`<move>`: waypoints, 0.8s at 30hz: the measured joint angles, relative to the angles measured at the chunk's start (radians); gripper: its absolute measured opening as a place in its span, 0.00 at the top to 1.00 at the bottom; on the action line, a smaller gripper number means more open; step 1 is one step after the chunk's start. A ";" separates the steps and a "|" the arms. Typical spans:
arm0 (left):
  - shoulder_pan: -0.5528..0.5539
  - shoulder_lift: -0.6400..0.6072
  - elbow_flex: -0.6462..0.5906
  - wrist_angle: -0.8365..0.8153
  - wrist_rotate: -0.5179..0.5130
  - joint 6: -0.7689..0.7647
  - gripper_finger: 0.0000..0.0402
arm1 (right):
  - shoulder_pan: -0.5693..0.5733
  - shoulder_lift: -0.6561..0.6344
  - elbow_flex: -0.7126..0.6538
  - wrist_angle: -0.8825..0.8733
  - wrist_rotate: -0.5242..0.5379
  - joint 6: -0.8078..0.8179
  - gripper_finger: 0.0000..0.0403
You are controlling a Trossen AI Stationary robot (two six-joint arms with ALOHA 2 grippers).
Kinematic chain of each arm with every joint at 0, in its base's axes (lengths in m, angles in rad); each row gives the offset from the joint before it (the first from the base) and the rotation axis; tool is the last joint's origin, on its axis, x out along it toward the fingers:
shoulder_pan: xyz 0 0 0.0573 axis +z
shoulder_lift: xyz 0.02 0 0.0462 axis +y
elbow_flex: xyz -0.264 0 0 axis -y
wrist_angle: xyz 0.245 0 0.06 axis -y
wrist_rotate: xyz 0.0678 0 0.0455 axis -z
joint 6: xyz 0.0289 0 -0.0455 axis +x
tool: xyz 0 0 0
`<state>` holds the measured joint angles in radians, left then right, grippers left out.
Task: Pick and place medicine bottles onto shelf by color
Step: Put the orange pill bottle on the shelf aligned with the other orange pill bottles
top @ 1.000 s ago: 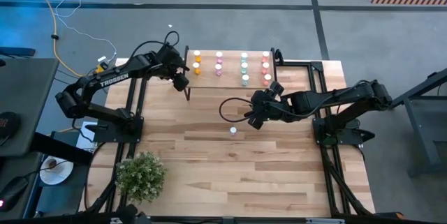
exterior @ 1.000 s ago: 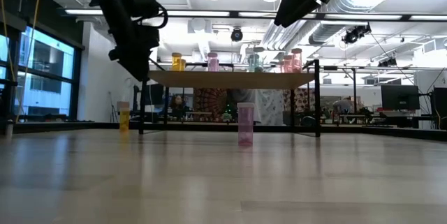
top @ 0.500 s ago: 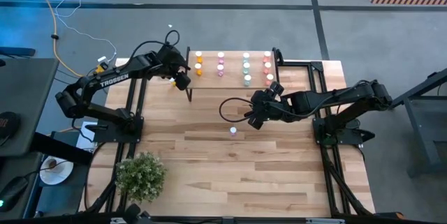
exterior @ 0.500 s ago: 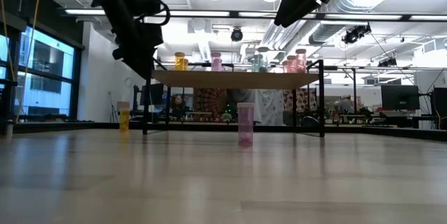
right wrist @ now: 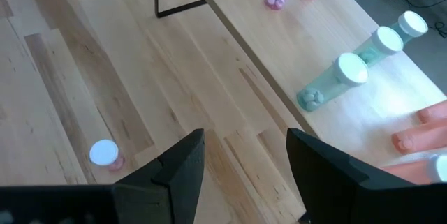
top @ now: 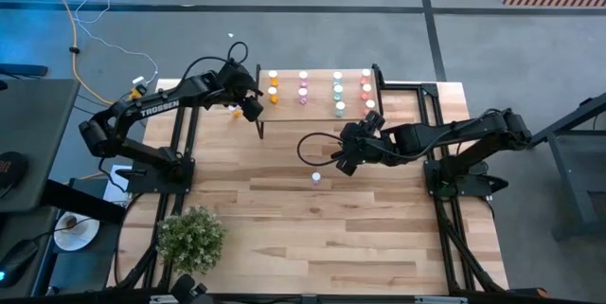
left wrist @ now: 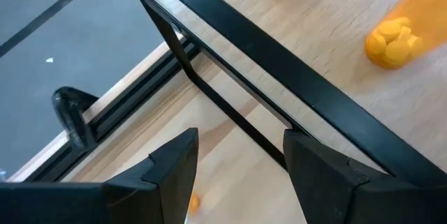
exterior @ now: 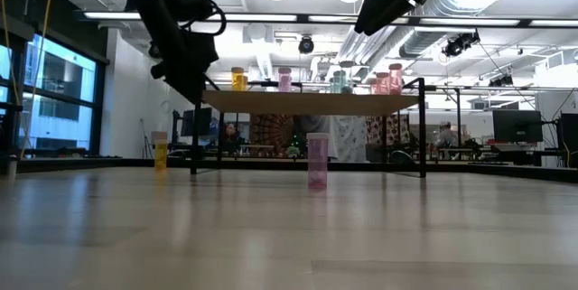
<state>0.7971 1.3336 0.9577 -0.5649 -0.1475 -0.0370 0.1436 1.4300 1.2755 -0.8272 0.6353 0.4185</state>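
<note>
The shelf (top: 320,111), light wood on thin black legs, stands at the table's far side and carries orange (top: 273,87), pink (top: 303,87), teal (top: 337,93) and red (top: 365,91) bottles in rows. One orange bottle (exterior: 160,152) stands on the table left of the shelf. One pink bottle (top: 316,177) stands on the table near the middle. My left gripper (top: 251,106) is open at the shelf's left near corner. My right gripper (top: 343,160) is open and empty, above the table, just right of and beyond the pink bottle (right wrist: 105,153). My left gripper has its open fingers on the outer side of the shelf's black frame at the left near corner (left wrist: 279,123), coming from above and from the table's left. One finger (left wrist: 318,165) lies against the rail, and the finger hides the exact place of touch. The shelf stands on its legs.
A potted plant (top: 190,236) stands at the table's near left. A black cable (top: 312,143) loops above the table by my right gripper. Bare tabletop lies between the pink bottle and the near edge.
My left gripper has gone toward the table's right edge. The shelf, with all its bottles still upright, has slid along the table the same way with it. The orange bottle on the table has stayed in place.
</note>
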 joint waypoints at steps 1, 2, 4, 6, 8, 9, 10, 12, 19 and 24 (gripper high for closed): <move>-0.001 0.005 0.000 0.006 0.003 -0.003 0.50 | 0.000 0.000 0.000 0.000 0.000 0.000 0.52; -0.001 0.008 0.000 0.009 0.005 -0.005 0.50 | 0.000 0.000 0.000 0.000 0.000 0.000 0.52; -0.001 0.011 0.000 0.009 0.005 -0.003 0.50 | 0.000 0.000 0.000 0.000 0.000 0.000 0.52; -0.001 0.011 0.000 0.010 -0.002 -0.003 0.50 | 0.000 0.000 0.000 0.000 0.000 0.000 0.52; -0.001 0.011 0.000 0.016 -0.015 -0.004 0.50 | 0.000 0.000 0.000 0.000 0.000 0.000 0.52; -0.001 0.011 0.000 0.015 -0.019 -0.002 0.50 | 0.000 0.000 0.000 0.000 0.000 0.000 0.52; -0.001 0.011 0.000 0.015 -0.020 0.002 0.50 | 0.000 0.000 0.000 0.000 0.000 0.000 0.52; -0.001 0.011 0.000 0.014 -0.021 0.011 0.50 | 0.000 0.000 0.000 0.000 0.000 0.000 0.52; 0.000 0.010 0.060 -0.085 -0.021 0.040 0.52 | 0.000 0.000 0.000 0.000 0.000 0.000 0.52; 0.000 0.009 0.135 -0.208 -0.021 0.041 0.52 | 0.000 0.000 0.000 0.000 0.000 0.000 0.52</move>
<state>0.7967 1.3426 1.0930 -0.7733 -0.1681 0.0040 0.1436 1.4300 1.2755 -0.8276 0.6350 0.4187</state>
